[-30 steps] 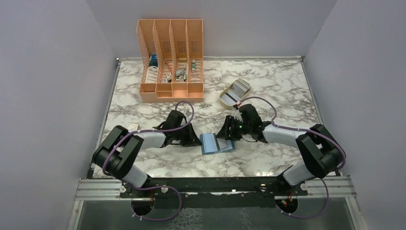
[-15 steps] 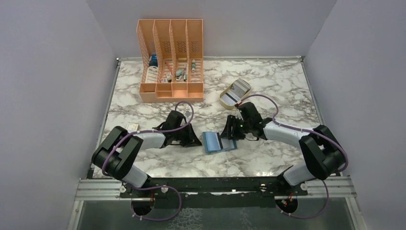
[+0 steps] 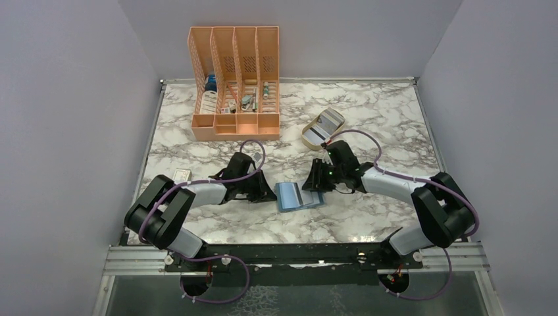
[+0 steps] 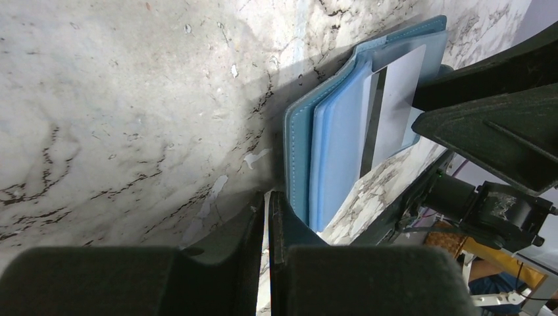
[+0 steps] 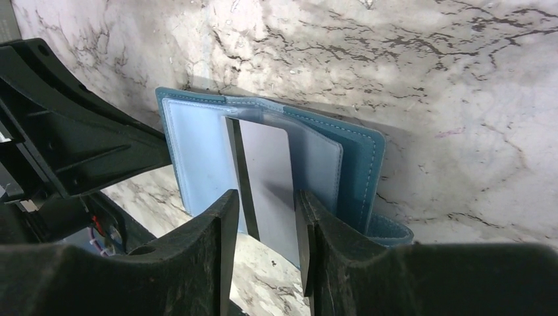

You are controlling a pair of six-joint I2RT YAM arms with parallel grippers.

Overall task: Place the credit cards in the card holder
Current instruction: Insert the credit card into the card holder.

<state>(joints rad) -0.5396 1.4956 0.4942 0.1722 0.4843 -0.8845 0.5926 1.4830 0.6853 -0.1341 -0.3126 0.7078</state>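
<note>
Currently the insertion step is running: the card holder (image 5: 197,151) is lying open on the marble table (image 5: 428,66) between the arms, with a grey credit card (image 5: 266,158) sitting partway in a slot. The right gripper (image 5: 265,197) is straddling the card's long edges; whether it is pinching cannot be told. The left gripper (image 4: 266,204), jaws together, is resting against the holder's outer edge. Next, seemingly, the card is needing a straight push deeper. Compared with a second ago, holder and left arm are sitting almost unchanged, the right wrist slightly shifted.
</note>
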